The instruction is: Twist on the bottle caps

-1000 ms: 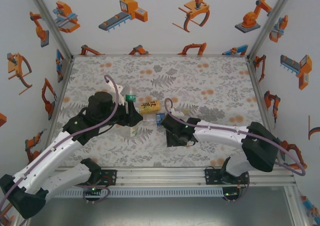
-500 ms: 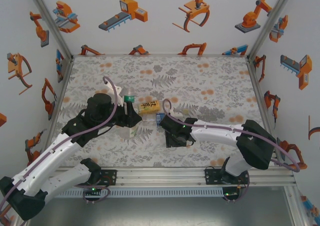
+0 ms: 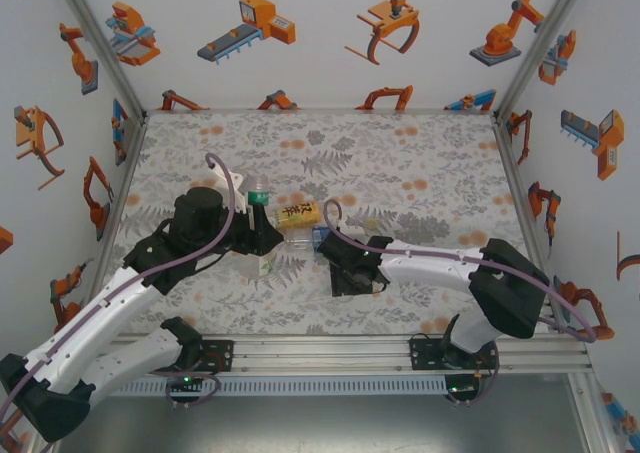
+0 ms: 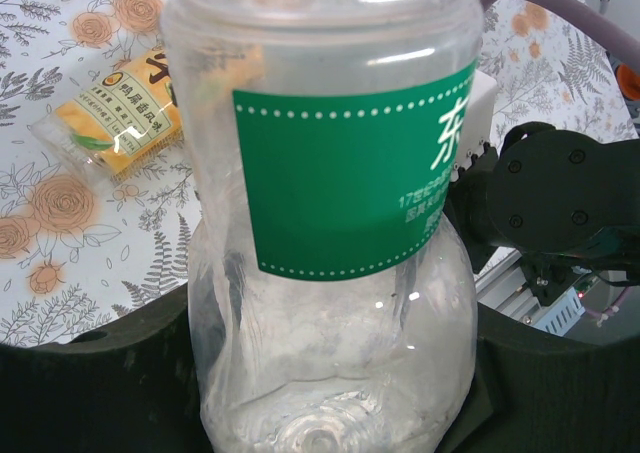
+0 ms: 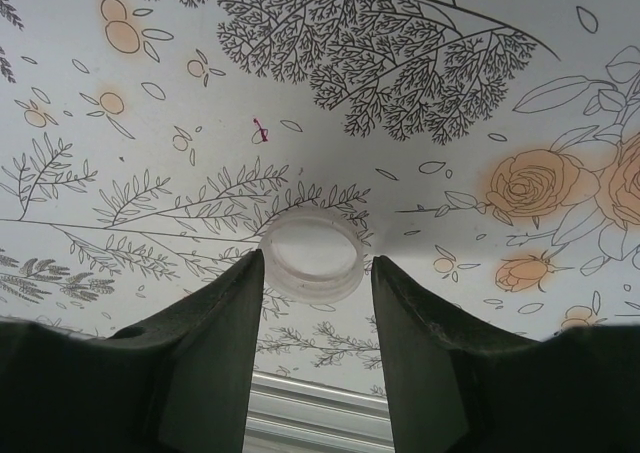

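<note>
Back half of the tabletop [image 3: 400,148] is open, and so is the right side: clear passage there. Centre-left is crowded. The left hand [image 3: 262,235] is wrapped round the upright green-label bottle [image 4: 340,173]. The yellow-label bottle [image 3: 298,214] lies just beside it to the right, and the right hand [image 3: 325,245] is close in from that side. A clear gap between the two hands. Right hand's fingers [image 5: 215,343] flank a cap [image 5: 312,256] on the mat, with no spare room either side of it. Walls [image 3: 300,43] box in the back and both sides.
</note>
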You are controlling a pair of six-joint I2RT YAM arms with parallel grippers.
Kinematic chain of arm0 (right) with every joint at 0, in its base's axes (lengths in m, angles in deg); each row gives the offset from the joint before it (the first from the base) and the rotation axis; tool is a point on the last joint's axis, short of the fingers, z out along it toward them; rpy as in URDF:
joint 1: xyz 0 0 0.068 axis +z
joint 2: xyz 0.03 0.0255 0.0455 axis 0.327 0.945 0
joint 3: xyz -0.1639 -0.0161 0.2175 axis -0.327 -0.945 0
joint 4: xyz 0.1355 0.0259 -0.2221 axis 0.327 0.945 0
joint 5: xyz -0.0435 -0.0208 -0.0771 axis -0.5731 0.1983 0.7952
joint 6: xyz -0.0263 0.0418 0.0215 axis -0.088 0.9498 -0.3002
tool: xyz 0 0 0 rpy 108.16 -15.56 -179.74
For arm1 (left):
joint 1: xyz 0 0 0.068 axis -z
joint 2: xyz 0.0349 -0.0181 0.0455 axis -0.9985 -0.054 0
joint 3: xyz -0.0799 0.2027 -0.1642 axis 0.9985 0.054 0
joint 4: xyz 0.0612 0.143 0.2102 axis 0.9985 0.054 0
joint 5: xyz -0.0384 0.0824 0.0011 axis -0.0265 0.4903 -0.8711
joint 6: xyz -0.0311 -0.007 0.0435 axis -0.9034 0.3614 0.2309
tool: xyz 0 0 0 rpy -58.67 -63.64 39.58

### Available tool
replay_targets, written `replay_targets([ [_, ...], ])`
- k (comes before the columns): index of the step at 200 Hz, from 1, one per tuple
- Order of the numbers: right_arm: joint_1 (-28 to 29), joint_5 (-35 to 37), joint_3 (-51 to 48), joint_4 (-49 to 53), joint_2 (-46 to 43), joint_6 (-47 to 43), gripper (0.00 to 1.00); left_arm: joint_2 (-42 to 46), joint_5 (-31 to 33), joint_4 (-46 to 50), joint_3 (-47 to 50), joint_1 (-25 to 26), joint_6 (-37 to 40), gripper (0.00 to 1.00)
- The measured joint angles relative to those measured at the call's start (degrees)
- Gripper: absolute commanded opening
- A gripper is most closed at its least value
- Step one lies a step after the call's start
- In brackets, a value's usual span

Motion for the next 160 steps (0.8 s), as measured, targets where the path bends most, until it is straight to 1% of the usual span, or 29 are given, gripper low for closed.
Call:
replay_targets([
  [67,0.0,0.0,2.82,0.87,-0.33,-0.87,0.48,0.0,0.02,0.0,0.0,0.0,0.0,0.0],
  [160,0.0,-0.7,3.02,0.87,1.29,-1.11,0.52,0.11,0.44,0.02,0.42,0.0,0.0,0.0],
])
